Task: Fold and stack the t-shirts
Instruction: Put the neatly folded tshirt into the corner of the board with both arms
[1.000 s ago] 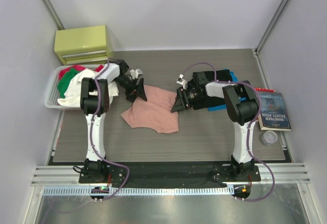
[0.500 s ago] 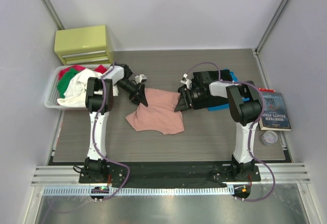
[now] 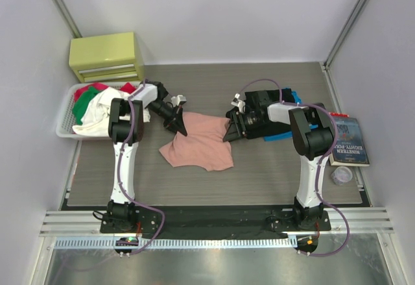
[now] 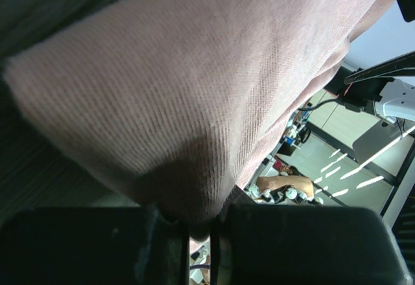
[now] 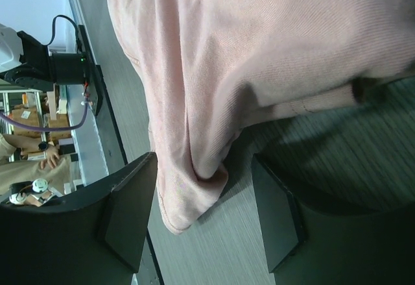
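The salmon-pink t-shirt [image 3: 198, 143] lies crumpled on the table's middle. My left gripper [image 3: 180, 128] is shut on its upper left corner, and the left wrist view shows the pink cloth [image 4: 194, 103] pinched between the jaws of the left gripper [image 4: 200, 223]. My right gripper [image 3: 228, 129] stands open at the shirt's upper right edge. In the right wrist view a folded hem of the pink t-shirt [image 5: 194, 181] lies between the wide-apart fingers of the right gripper [image 5: 207, 204], touching neither pad. A black t-shirt [image 3: 277, 134] lies under my right arm, mostly hidden.
A white basket [image 3: 65, 113] of red, green and white clothes stands at the left edge. Behind it is a yellow drawer box [image 3: 107, 56]. A book [image 3: 347, 141] and a small clear lid [image 3: 342, 176] lie at the right. Something blue [image 3: 297, 97] shows behind the right arm.
The left gripper has shut on the pink shirt's corner and shifted slightly. The shirt has slid slightly to the right. The right gripper has moved slightly right and stays open.
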Available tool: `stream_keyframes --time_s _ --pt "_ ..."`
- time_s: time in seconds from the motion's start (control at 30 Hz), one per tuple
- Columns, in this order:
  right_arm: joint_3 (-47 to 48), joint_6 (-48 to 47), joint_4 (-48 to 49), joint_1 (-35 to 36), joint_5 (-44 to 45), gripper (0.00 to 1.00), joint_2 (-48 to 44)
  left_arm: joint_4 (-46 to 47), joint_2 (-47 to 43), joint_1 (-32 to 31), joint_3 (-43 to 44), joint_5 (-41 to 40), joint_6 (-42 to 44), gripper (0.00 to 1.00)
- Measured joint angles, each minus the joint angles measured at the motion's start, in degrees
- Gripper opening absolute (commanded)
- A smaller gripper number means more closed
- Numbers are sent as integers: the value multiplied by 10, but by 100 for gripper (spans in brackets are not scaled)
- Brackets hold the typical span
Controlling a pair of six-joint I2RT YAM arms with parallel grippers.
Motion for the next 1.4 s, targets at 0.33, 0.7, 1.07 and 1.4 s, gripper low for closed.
stream_keyframes --time_s 0.33,0.7,1.07,1.4 --pt "32 19 5 25 -15 41 31 2 0 0 -2 0 0 0" --pt "27 26 12 28 3 1 53 8 -5 0 -9 -1 0 0" --pt "2 -8 11 36 48 1 11 39 -53 11 -67 0 1 0" --pt "-3 -33 -2 39 59 1 -31 44 -90 16 -85 20 7 0"
